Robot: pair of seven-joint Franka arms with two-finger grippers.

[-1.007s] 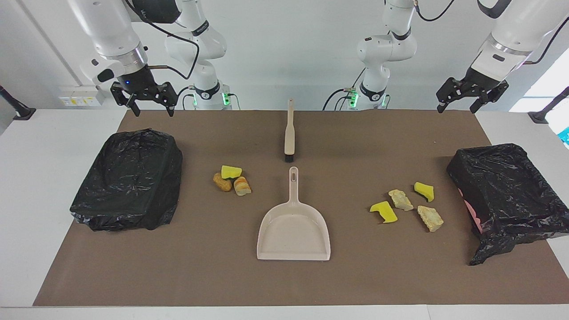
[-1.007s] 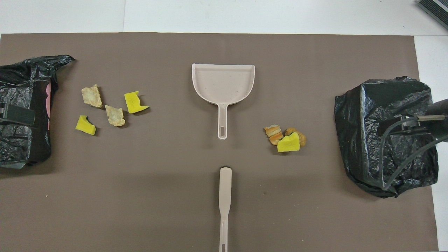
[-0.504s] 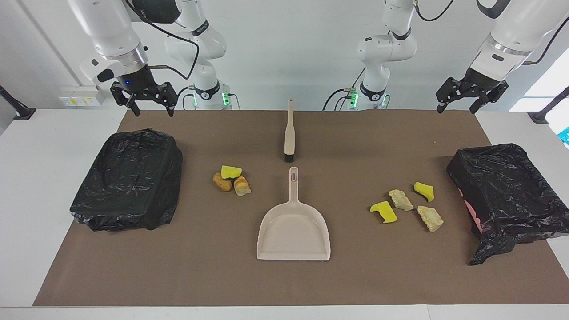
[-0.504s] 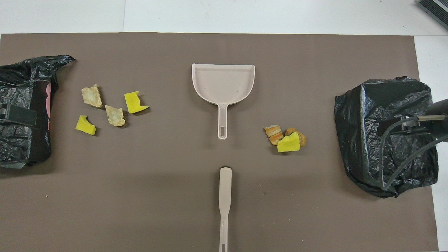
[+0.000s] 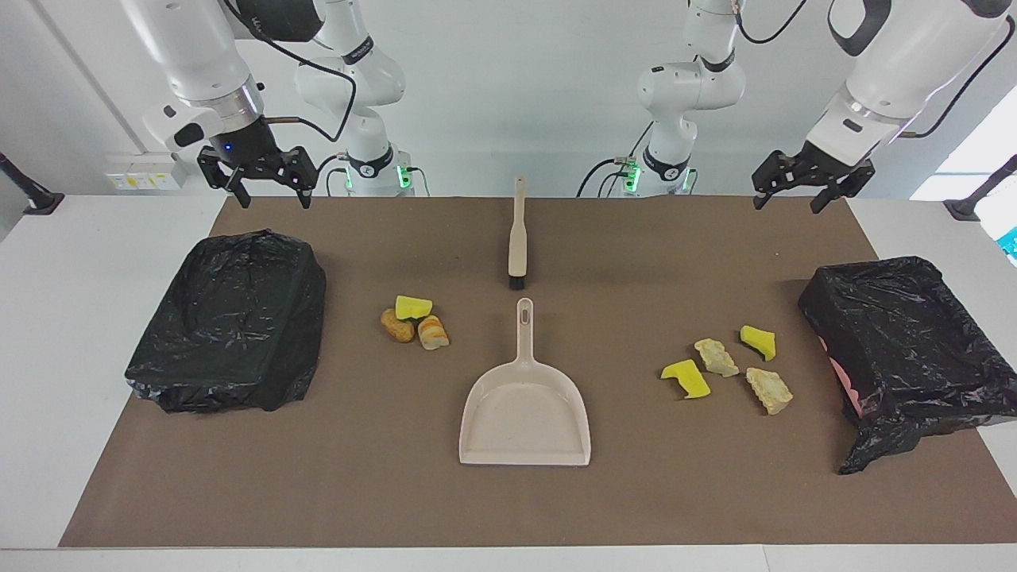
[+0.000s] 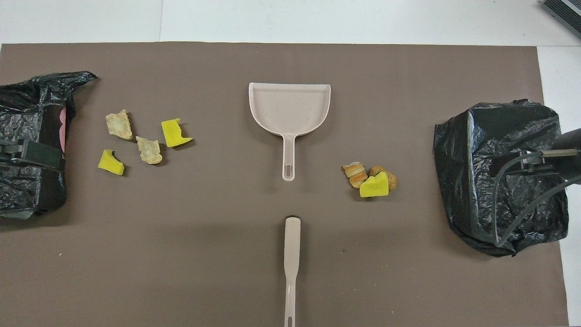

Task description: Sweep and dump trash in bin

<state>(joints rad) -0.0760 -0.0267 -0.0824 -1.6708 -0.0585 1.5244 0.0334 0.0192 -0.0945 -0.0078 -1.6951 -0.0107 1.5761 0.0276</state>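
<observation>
The dustpan is lying mid-tabletop, the brush nearer the robots; trash is sitting between dustpan and each bin.

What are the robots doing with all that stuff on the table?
Nothing is being handled yet. The left gripper and right gripper both hang open in the air over the left and right sides of the brown mat. The brush and dustpan lie untouched in the middle. The trash sits in two little piles on the mat, each near a bin lined with a black bag, so sweeping has not started.
</observation>
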